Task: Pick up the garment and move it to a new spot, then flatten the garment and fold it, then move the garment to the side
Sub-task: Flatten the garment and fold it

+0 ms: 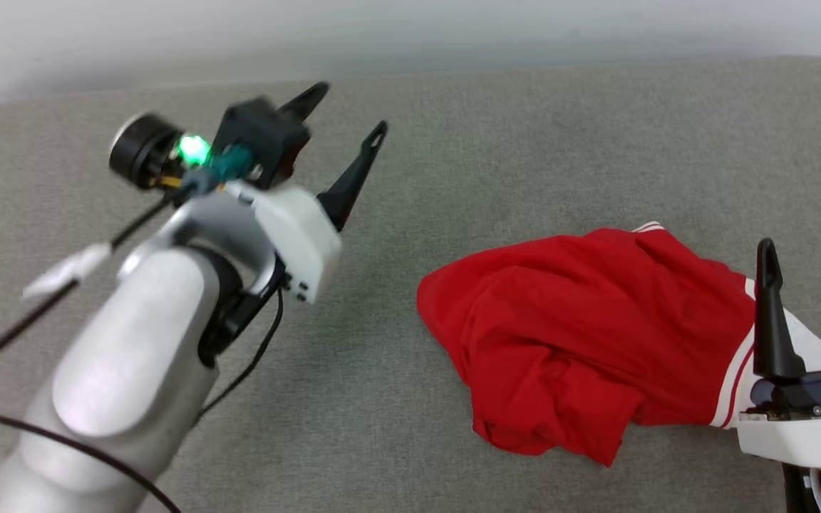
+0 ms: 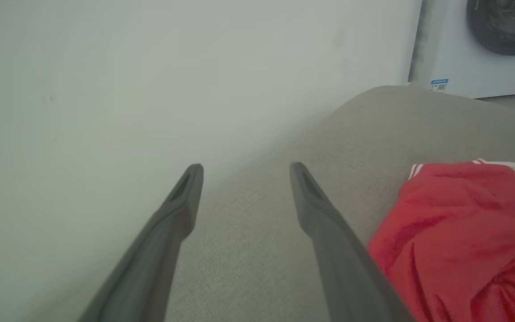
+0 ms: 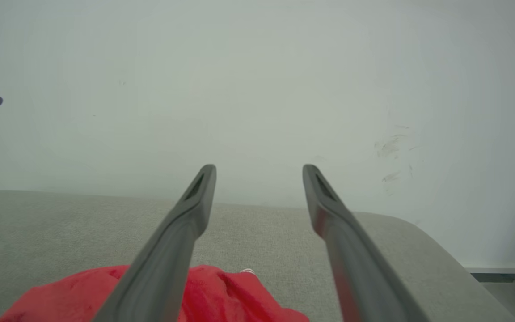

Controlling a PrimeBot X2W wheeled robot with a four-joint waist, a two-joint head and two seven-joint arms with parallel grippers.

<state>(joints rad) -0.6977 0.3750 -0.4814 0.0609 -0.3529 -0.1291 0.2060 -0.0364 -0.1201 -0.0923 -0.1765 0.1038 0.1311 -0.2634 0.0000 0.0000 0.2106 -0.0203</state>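
Left gripper [image 1: 350, 107] and right gripper [image 1: 803, 242], fingers apart, empty; garment [image 1: 581, 328] crumpled toward right side of bench [image 1: 524, 142], flattening and folding judged outstanding.

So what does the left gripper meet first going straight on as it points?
The left gripper points low over the grey padded surface toward the white wall; which comes first is unclear. The garment sits off to one side.

A grey fabric surface [image 1: 524, 128] meets a pale wall [image 3: 257, 67], beside a white appliance [image 2: 463, 76].
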